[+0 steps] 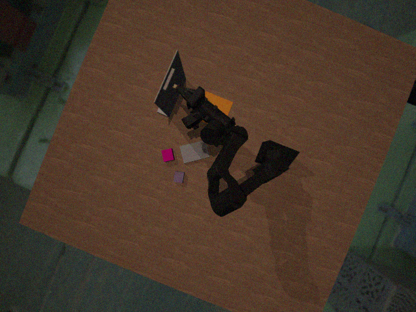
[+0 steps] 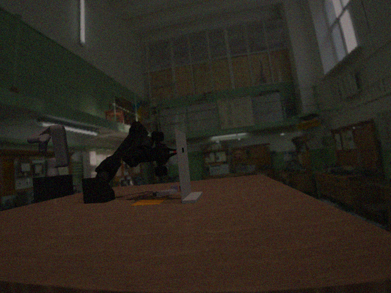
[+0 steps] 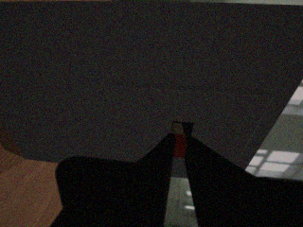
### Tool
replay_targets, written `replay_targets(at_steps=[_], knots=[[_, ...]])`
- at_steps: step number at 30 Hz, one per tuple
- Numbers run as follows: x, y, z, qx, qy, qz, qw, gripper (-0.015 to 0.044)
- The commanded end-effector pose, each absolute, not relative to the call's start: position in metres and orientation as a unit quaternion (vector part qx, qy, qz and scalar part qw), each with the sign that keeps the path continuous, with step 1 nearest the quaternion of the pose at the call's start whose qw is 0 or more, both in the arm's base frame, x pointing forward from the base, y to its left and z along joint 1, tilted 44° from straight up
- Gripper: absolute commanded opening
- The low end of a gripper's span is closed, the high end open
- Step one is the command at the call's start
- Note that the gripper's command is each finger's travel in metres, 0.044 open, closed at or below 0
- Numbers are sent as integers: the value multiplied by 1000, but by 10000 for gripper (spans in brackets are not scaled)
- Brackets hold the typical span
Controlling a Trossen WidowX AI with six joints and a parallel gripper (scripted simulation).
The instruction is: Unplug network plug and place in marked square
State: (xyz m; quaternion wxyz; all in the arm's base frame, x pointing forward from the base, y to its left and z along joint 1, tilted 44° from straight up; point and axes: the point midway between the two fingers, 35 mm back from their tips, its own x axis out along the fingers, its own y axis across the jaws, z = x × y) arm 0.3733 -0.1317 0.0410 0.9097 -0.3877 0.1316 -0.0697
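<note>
The dark upright panel (image 1: 173,72) (image 2: 182,163) (image 3: 142,71) stands on a pale base (image 2: 192,196). The plug (image 3: 180,145) (image 2: 173,152) shows as a small red piece at the socket (image 3: 182,127) in the panel's face; in the top view only a pale spot (image 1: 175,86) marks it. My gripper (image 3: 178,139) (image 1: 181,90) (image 2: 171,152) is right at the panel, and its two dark fingers are shut on the plug. I cannot tell how far the plug sits in the socket. A flat orange square (image 1: 220,102) (image 2: 148,202) lies on the table beside the panel, partly under my arm.
A flat grey square (image 1: 193,151), a magenta block (image 1: 167,155) and a small purple block (image 1: 179,177) lie on the table near my arm. The arm's black base (image 1: 275,154) (image 2: 96,189) stands further back. The wooden table (image 1: 302,84) extends widely around.
</note>
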Motion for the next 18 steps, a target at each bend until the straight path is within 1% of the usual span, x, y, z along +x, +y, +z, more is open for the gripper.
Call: replay_targets(at_steps=[1,18], knots=[[368,-131,41,-390,134,-69,909,0],[358,-131,41,-390,134,-69,909,0]])
